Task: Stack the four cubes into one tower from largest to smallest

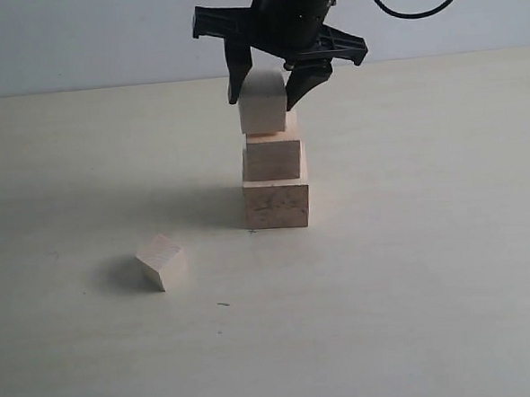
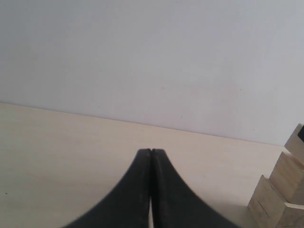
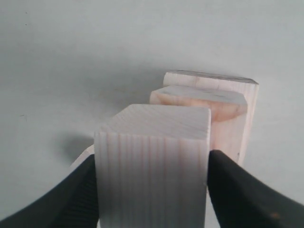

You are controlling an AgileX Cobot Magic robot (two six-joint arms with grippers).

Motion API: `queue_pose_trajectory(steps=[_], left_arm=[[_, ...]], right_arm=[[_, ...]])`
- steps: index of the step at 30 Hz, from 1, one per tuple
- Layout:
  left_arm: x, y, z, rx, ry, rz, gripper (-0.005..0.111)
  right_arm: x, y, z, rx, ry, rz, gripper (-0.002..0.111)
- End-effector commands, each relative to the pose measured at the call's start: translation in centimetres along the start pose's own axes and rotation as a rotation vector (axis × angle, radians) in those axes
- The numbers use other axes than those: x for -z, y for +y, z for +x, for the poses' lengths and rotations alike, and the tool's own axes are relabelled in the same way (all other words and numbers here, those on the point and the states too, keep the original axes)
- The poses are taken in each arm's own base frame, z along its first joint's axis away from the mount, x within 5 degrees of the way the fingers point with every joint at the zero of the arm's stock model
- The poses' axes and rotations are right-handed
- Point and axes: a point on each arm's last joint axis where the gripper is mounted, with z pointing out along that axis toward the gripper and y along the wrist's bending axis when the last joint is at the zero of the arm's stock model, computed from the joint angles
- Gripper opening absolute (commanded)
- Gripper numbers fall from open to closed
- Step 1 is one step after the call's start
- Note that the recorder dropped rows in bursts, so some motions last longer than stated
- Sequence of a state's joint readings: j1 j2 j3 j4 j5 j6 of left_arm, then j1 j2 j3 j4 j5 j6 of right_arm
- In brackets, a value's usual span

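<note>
Gripping the third cube (image 1: 262, 109), the right end effector (image 1: 264, 99) holds it atop the tower (image 1: 276, 193).
Smallest cube (image 1: 162, 261) lies on the tabletop (image 1: 431, 260), near and left; left end effector (image 2: 151, 154) is pressed closed.

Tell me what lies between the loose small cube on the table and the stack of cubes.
Nothing: only bare tabletop separates the loose cube from the tower, as the exterior view shows.

The pale wooden table (image 1: 449, 268) was wide open right of the stepped tower of pale wooden cubes (image 1: 277, 205). Front-left, one small loose wooden cube (image 1: 162, 261) sat in the lane. From above, my right gripper (image 1: 265, 99), clamped round the top cube (image 1: 263, 110), blocked it.
</note>
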State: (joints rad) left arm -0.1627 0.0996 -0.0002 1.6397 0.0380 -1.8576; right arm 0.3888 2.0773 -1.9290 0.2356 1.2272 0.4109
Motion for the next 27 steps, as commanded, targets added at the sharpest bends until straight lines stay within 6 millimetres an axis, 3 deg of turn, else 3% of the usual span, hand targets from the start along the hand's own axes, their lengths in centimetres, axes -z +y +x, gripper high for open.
queue_pose_trajectory(steps=[1,9,27], left_arm=[[0.0,0.0,0.0,-0.001,-0.005,-0.001,0.000],[0.0,0.0,0.0,-0.001,-0.005,-0.001,0.000],[0.0,0.0,0.0,0.000,-0.005,-0.001,0.000]], right_arm=[[1.1,-0.1,-0.1,0.006,-0.033,0.002,0.024],[3.0,-0.4,0.0,0.041,-0.102,0.055,0.024],[0.5,0.0,-0.1,0.007,-0.015,-0.008,0.024]])
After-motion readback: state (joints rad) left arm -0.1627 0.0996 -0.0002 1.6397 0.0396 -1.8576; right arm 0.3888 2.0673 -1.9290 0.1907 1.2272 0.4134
